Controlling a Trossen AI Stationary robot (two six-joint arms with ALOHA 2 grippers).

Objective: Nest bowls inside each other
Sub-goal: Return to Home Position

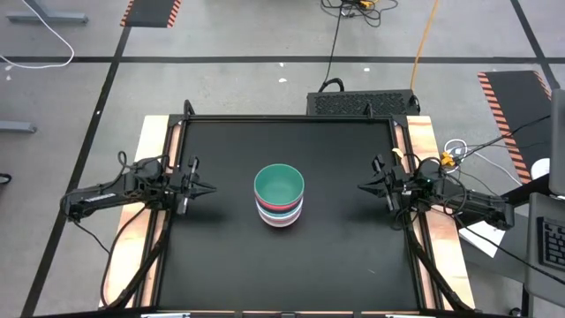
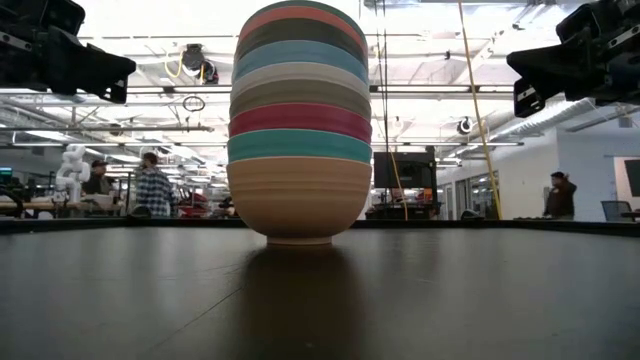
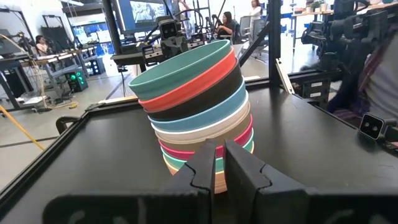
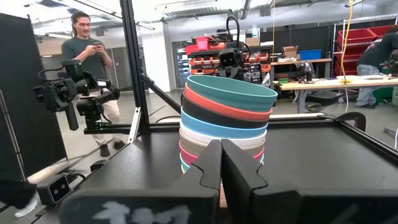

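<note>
One stack (image 1: 280, 198) of nine bowls stands upright at the middle of the table (image 1: 221, 265), each bowl nested in the one below. Counted from the bottom in the low view:

- tan bowl (image 2: 298, 195), resting on the surface
- teal bowl (image 2: 298, 147)
- magenta bowl (image 2: 300, 120)
- taupe bowl (image 2: 300, 98)
- white bowl (image 2: 300, 76)
- blue bowl (image 2: 300, 55)
- black bowl (image 2: 300, 35)
- red bowl (image 2: 298, 17)
- green bowl (image 1: 279, 184), on top, its mouth open to the high view

There are two grippers, and neither touches a bowl. The left gripper (image 1: 210, 189) hangs above the table's left side, well apart from the stack and pointing at it. Its fingers are pressed together, with only a thin slit between them in its wrist view. The right gripper (image 1: 360, 186) mirrors it on the right side, also aimed at the stack, with its fingers pressed together and holding nothing.

The surface is matte black inside a dark frame, with a wooden strip (image 1: 152, 141) along each side.

The floor (image 1: 247, 35) around it is grey, crossed by dark tape lines. It carries two hazard-striped mats (image 1: 150, 12) and several loose cables (image 1: 334, 44).

In the low view a bright workshop lies beyond the table, with three people (image 2: 152, 188) far back. In the right wrist view one person (image 4: 92, 56) stands near the table's corner, looking down at something held in the hands.
</note>
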